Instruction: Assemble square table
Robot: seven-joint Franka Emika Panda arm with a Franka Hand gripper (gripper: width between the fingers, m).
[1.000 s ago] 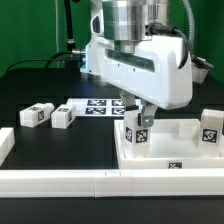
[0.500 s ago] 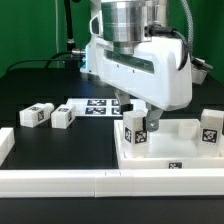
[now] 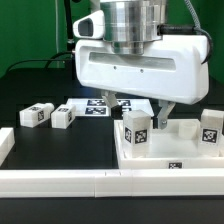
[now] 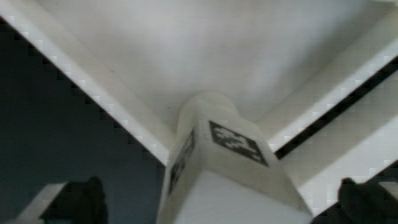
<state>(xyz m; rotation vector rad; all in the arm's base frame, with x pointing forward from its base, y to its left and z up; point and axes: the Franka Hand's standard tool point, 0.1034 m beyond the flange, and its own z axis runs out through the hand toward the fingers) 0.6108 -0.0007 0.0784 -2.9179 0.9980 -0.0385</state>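
The square table's white panel point(image 3: 165, 152) lies at the exterior view's right, behind the front rail. A short white leg post point(image 3: 137, 129) with a black tag stands upright in its near-left corner. A second leg post point(image 3: 210, 128) stands at the right corner. My gripper point(image 3: 146, 110) hangs open just above the first post, one finger on each side, touching nothing. In the wrist view the same leg post point(image 4: 231, 175) rises between my dark fingertips point(image 4: 71, 203), with clear gaps on both sides, and the panel point(image 4: 214, 50) lies beyond it. My gripper point(image 4: 217, 208) holds nothing.
Two loose leg posts point(image 3: 38, 114) point(image 3: 62, 117) lie on the black table at the exterior view's left. The marker board point(image 3: 96, 107) lies flat behind them. Long white border rails point(image 3: 90, 183) run along the front, with a short one point(image 3: 5, 143) at the left.
My jaws have gone from shut on the corner leg post to wide open, letting it go. The hand has turned about its axis above the post. The post stays upright.
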